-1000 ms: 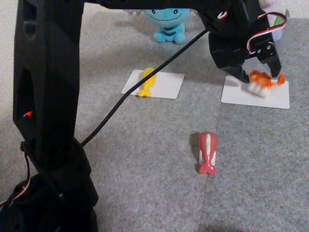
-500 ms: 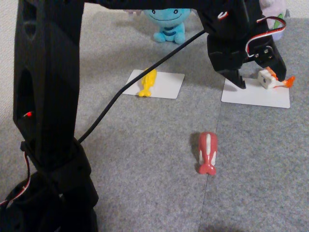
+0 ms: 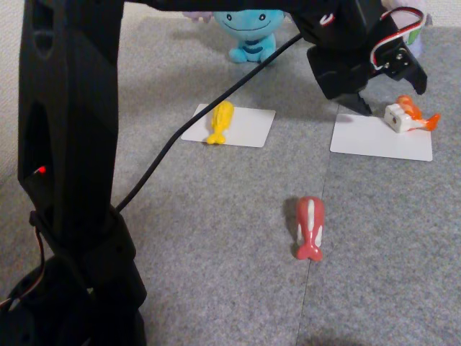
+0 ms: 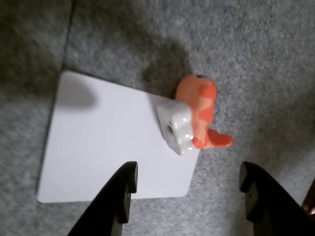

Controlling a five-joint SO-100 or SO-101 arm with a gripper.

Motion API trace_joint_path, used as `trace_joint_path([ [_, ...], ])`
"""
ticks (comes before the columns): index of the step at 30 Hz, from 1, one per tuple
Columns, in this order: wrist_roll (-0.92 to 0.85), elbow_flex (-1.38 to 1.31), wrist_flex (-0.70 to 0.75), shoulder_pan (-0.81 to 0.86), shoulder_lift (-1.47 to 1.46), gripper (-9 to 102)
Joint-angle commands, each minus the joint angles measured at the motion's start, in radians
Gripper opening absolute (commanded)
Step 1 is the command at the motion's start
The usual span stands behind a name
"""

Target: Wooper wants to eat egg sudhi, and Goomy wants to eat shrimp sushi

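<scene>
The glossy orange shrimp sushi (image 4: 193,120) lies tipped on its side, white rice block outward, on the corner of a smooth white card (image 4: 108,142) over nubby grey carpet (image 3: 216,231); the black fingers (image 4: 123,189) hang spread apart and empty above it, and the fuzzy blue Wooper (image 3: 250,32) sits behind

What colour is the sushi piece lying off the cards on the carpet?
Pink-red with a white stripe down its back; clearest in the fixed view.
</scene>
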Motion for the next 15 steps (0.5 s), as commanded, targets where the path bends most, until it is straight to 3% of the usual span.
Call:
trace_joint_path([
  [1, -0.034, -0.04, -0.009, -0.018, 0.012, 24],
  [15, -0.087, -0.041, -0.077, 0.018, -0.055, 24],
])
